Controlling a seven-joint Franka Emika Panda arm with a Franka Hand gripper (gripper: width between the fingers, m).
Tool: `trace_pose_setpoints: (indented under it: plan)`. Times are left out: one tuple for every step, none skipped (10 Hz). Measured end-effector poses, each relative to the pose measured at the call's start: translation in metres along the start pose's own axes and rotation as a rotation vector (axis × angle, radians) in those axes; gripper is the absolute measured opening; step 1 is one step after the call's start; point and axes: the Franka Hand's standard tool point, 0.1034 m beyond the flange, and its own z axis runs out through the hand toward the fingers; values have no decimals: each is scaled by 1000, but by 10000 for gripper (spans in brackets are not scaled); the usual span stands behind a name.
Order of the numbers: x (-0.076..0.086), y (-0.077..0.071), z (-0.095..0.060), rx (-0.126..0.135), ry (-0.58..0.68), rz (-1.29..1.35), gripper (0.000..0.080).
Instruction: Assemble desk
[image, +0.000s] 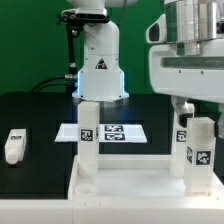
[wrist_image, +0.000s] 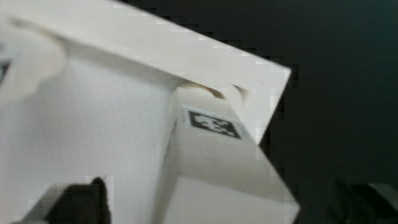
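Above the desk top (image: 130, 190) — gripper (wrist_image: 224, 202) spread wide astride the leg (wrist_image: 217, 160), seemingly gripping nothing.

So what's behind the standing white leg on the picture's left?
Behind the upright white square leg block lies the flat white marker board, with the white cone-shaped robot base farther back. The leg covers part of the board.

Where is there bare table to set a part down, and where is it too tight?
There is bare black table between the loose leg and the marker board, and more behind that leg. It is crowded on the exterior view's right, where the open end effector hangs at an upright leg on the desk top. A second upright leg stands before the board.
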Motion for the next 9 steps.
trace_pose_setpoints:
  plan:
    - [-1, 0, 1, 1, -6, -175, 642]
    - [0, 1, 1, -1, -4, -222, 642]
    - [0, 1, 1, -1, -4, -272, 648]
    - [1, 1, 1, -6, 1, -363, 648]
    - [4, -1, 0, -10, 33, -539, 649]
    - [5, -5, 1, -10, 92, -768, 649]
    - [5, -4, 2, -6, 103, -807, 649]
    - [5, -3, 2, -7, 100, -751, 649]
    - [6, -3, 2, -7, 100, -744, 560]
